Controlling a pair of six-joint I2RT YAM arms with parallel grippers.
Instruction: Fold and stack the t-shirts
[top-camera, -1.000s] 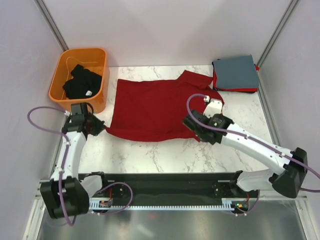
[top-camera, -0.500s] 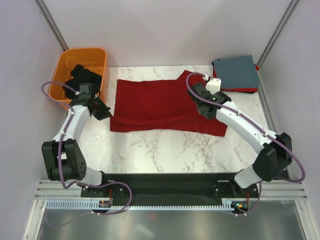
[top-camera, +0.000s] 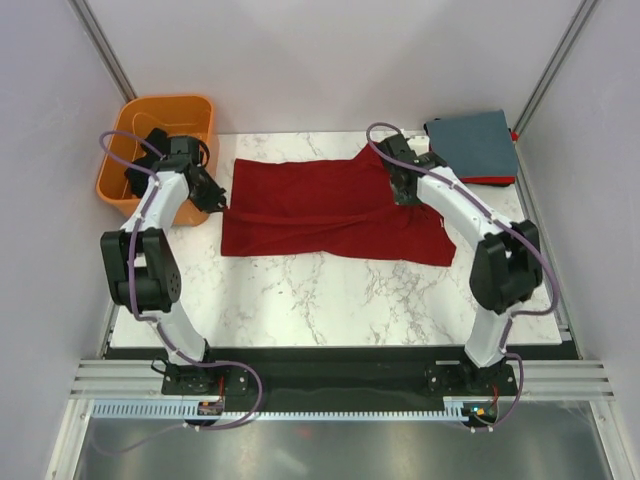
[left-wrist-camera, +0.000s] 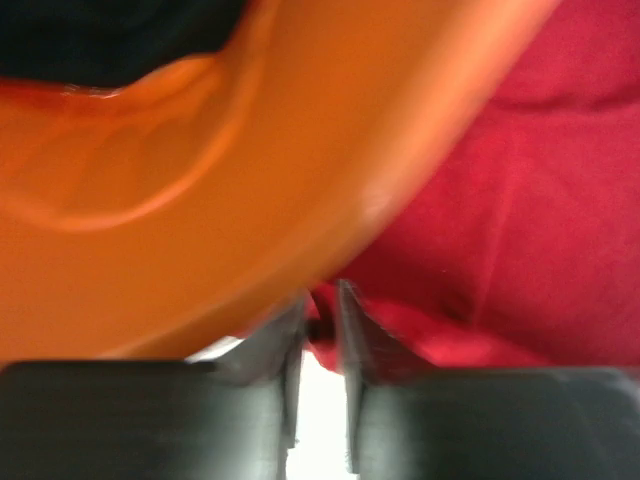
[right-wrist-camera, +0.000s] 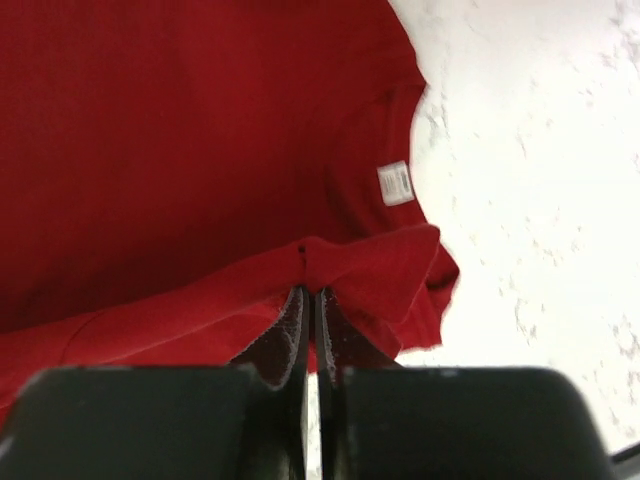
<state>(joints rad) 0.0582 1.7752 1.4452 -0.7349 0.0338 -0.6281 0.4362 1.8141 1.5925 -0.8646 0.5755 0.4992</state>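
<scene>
1. Dark red t-shirt (top-camera: 320, 205) lay spread over the table's far half.
2. Left gripper (left-wrist-camera: 320, 305) pinched its 9 o'clock edge, just beside the orange basket (top-camera: 160, 108).
3. Right gripper (right-wrist-camera: 312, 292) was clamped on cloth at 2 o'clock, near the collar.

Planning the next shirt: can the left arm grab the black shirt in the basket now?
Probably not yet: the left hand is shut on the edge of the dark red shirt, outside the orange basket. The black shirt lies close; likely once it lets go.

Robot lab cell: partitioned marble table (top-camera: 330, 295)
</scene>
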